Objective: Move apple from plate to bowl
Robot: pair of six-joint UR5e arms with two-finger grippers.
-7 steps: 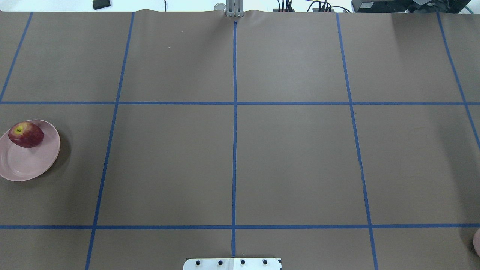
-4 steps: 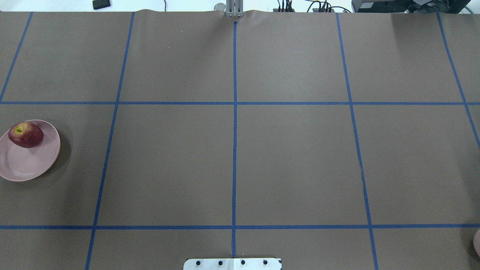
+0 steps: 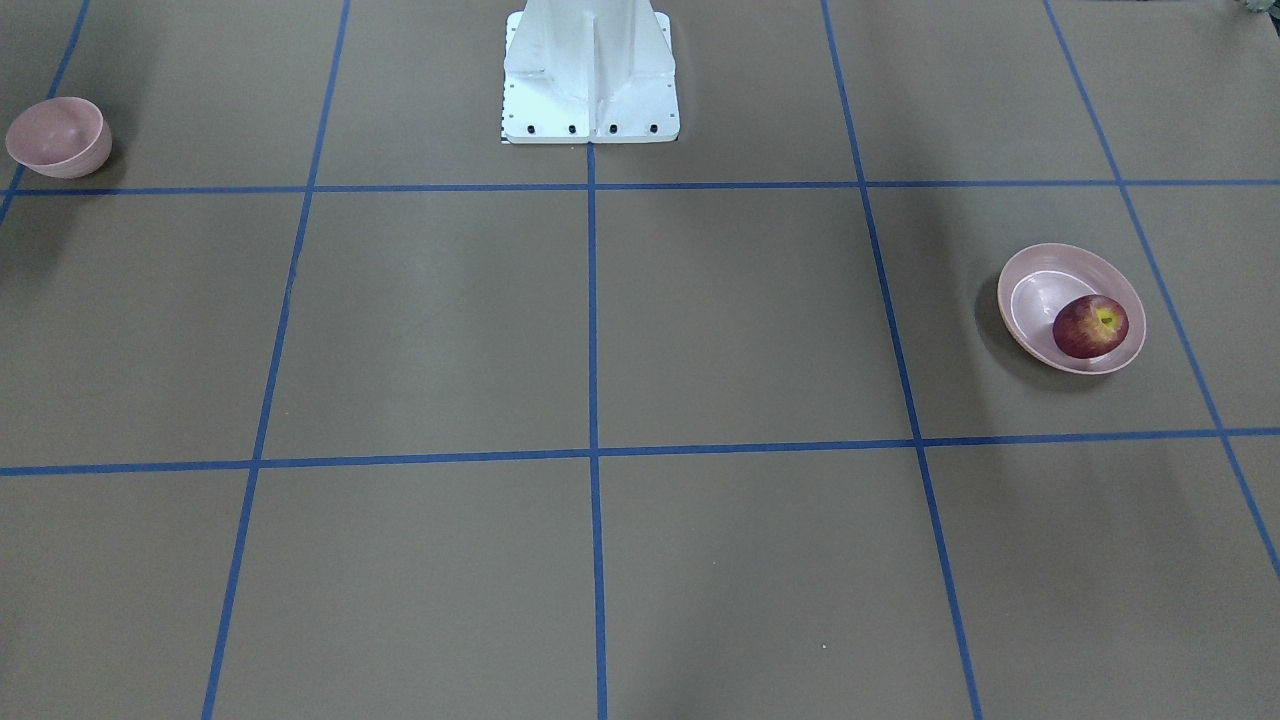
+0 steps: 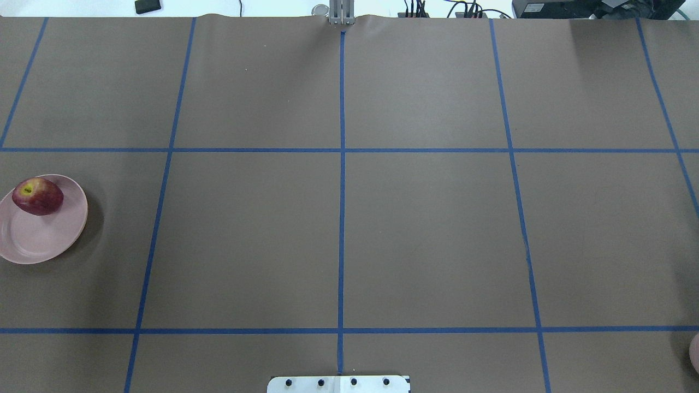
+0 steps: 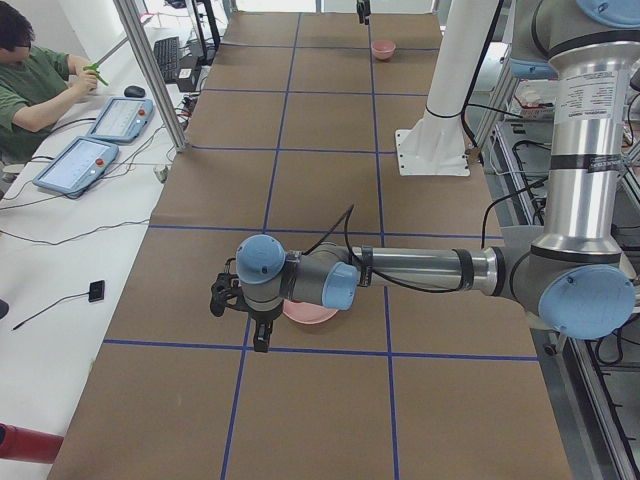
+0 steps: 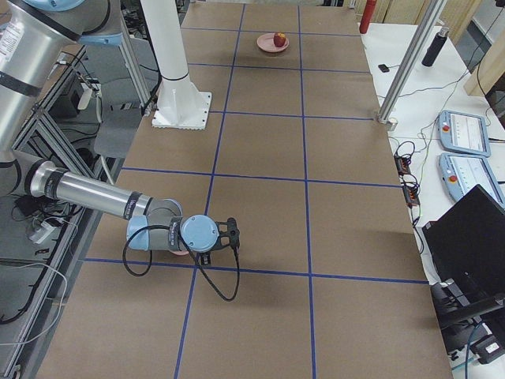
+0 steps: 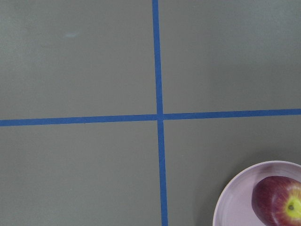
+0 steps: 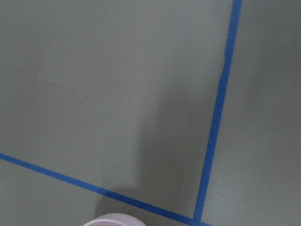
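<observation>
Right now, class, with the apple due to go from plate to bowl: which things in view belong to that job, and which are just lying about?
Belong to the job:
apple, resting on the plate
plate
bowl, empty, at the table's opposite end

Just lying about, on the side desks:
teach pendants
keyboard
black monitor

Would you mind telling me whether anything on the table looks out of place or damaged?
Nothing stands out: the apple sits off-centre on the plate, stem dimple up, and the bowl stands upright and empty across the table.
</observation>
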